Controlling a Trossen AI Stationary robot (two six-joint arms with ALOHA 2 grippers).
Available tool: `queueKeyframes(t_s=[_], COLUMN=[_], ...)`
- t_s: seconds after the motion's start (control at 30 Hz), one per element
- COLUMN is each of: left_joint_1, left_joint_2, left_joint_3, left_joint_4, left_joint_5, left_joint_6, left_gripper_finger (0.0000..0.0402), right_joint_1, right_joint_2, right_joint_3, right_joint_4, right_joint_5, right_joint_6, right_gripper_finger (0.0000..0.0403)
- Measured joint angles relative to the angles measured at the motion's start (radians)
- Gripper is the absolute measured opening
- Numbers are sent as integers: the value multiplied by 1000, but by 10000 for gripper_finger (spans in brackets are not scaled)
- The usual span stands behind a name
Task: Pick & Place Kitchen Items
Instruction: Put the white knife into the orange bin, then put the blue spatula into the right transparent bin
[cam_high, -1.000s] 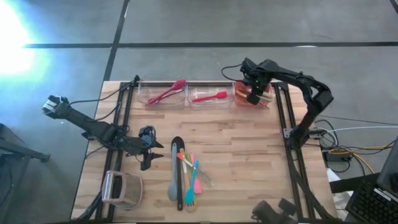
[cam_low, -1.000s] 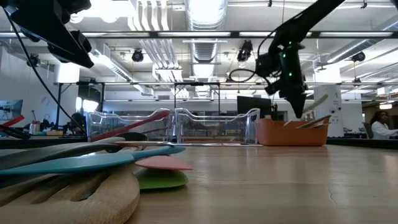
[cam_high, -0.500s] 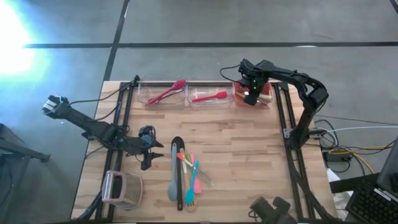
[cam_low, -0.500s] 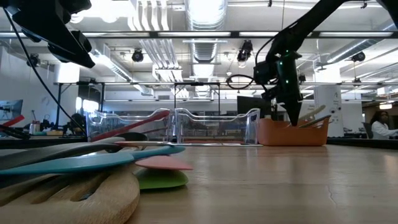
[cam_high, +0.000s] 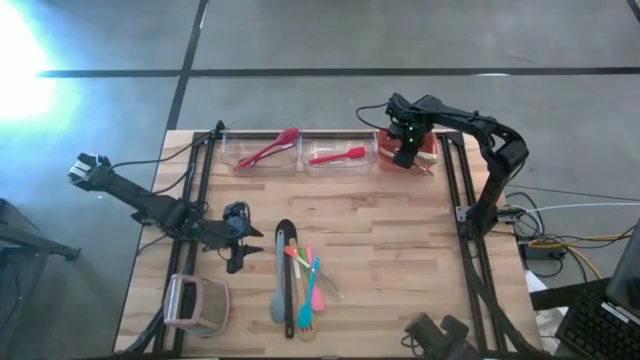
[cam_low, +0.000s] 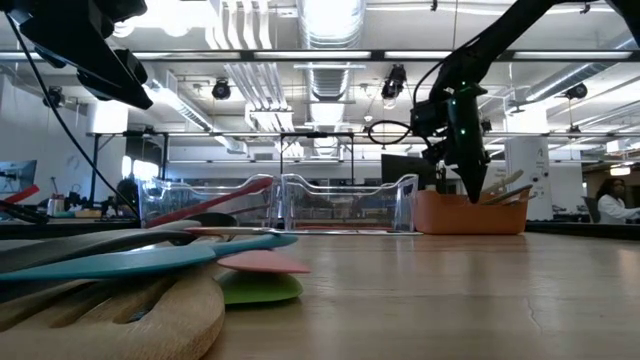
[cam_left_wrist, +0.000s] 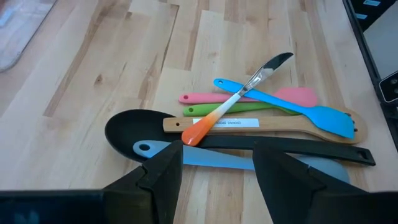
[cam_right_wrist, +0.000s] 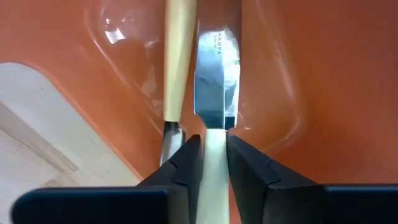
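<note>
My right gripper (cam_high: 405, 152) points down into the orange bin (cam_high: 425, 160) at the table's far right and is opening to let go of a cream-handled knife with a metal blade (cam_right_wrist: 216, 74). A second cream-handled utensil (cam_right_wrist: 177, 62) lies in the bin beside it. Several kitchen items (cam_high: 298, 282) lie side by side on the table's near middle: a black spoon, grey, teal, pink and green spatulas, a wooden turner (cam_left_wrist: 261, 124) and a small orange-handled knife (cam_left_wrist: 227, 109). My left gripper (cam_left_wrist: 217, 155) stands open above the table, just left of this pile. My right gripper's two fingers are opening around the knife's cream handle (cam_right_wrist: 214, 149), close to where the blade begins. The fingers come from above, pointing down. The knife hangs blade down inside the orange bin; whether the blade tip touches the bin I cannot tell.
Two clear bins stand left of the orange one along the far edge: one (cam_high: 268, 150) holds red utensils, the other (cam_high: 338, 155) a red spatula. A boxy pinkish-white handled object (cam_high: 195, 303) sits at the near left. Bare wood lies between pile and bins.
My right gripper has gone down into the orange bin with the knife, which hung above the bin's rim a second ago and now reaches inside it. The left arm has kept still.
</note>
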Motion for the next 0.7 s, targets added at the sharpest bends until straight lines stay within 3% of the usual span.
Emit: queueKeyframes(t_s=[0.33, 0.7], left_joint_1=[0, 1], left_joint_2=[0, 0], left_joint_3=[0, 0], left_joint_4=[0, 0], left_joint_5=[0, 0], left_joint_6=[0, 0], left_gripper_finger=[197, 197], right_joint_1=[0, 18], right_joint_2=[-4, -137], right_joint_3=[0, 0], right_joint_4=[-1, -5], right_joint_5=[0, 1], right_joint_6=[7, 35], right_gripper_finger=[116, 88])
